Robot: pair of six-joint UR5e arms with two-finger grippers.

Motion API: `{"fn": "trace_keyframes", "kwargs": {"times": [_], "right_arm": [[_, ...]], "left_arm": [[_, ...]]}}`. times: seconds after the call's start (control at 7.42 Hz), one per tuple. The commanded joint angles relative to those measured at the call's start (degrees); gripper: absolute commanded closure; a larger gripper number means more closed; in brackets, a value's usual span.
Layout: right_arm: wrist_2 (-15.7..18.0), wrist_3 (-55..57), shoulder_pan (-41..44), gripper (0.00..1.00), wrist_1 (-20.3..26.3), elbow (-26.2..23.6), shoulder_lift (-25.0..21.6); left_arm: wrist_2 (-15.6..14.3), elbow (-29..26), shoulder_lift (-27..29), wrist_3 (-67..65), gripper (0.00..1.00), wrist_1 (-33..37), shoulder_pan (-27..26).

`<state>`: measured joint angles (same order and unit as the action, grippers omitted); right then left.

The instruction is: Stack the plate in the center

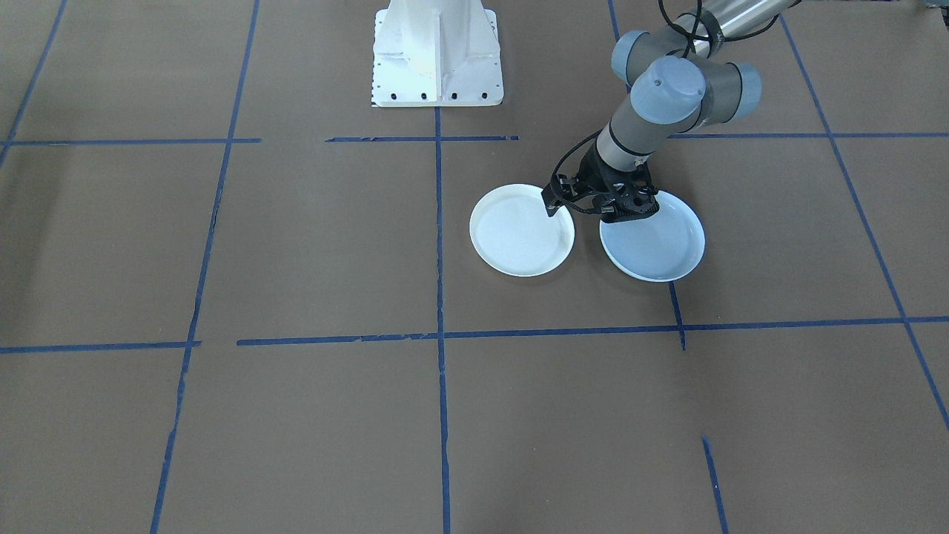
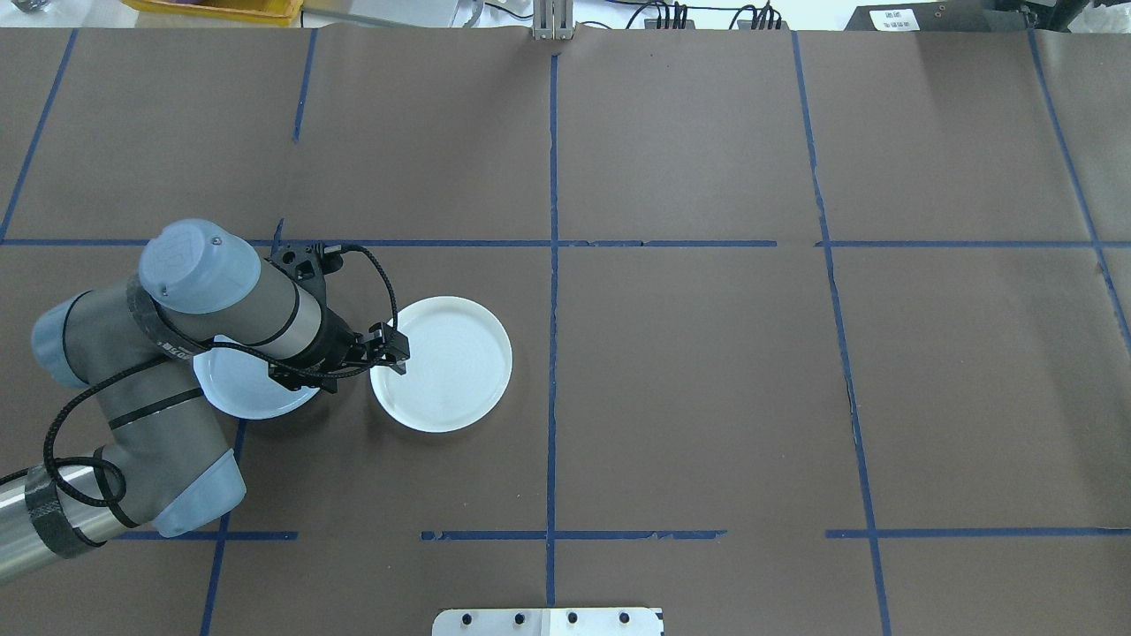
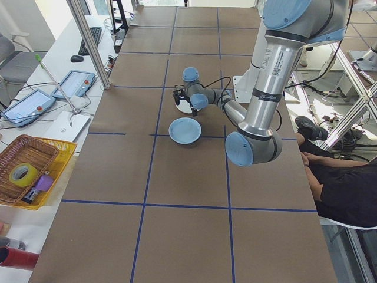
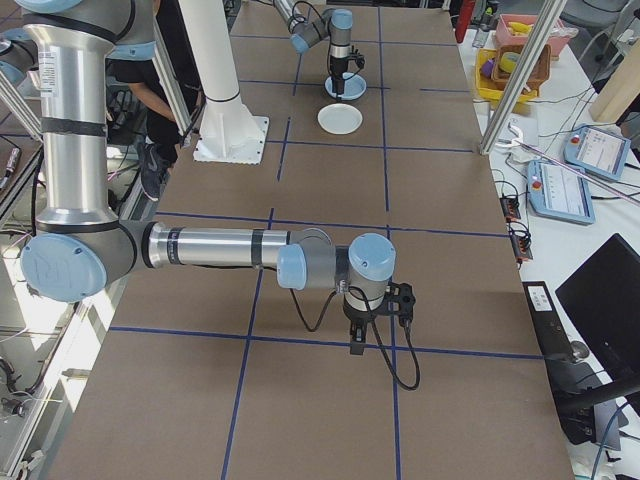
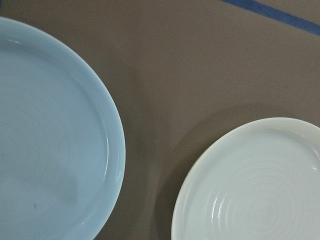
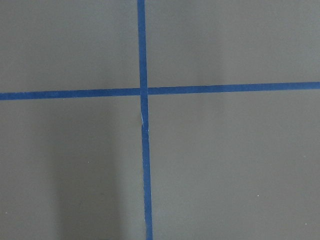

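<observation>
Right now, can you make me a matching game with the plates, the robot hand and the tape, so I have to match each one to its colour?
Things:
1. plate with rings
2. smooth plate
3. left gripper
4. tape lines

Colours:
A. dark blue
B. black
C. white
D. pale blue-grey

Pairs: 1-C, 2-D, 3-B, 4-A
</observation>
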<state>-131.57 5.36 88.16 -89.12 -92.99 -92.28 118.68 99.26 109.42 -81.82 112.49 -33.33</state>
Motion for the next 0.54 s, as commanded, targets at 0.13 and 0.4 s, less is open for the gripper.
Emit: {"fn": "trace_keyframes", "kwargs": {"times": [0.13,0.4], "right_arm": [[0.0,0.0,0.0,0.00,0.0,0.0,0.0],[0.1,0.0,0.0,0.00,0.0,0.0,0.0]], "left_arm": [[0.0,-2.1,1.2,-0.1,0.27,0.0,0.8],[-1.0,-2.8,1.4,-0.1,0.40,0.0,0.9]]}}
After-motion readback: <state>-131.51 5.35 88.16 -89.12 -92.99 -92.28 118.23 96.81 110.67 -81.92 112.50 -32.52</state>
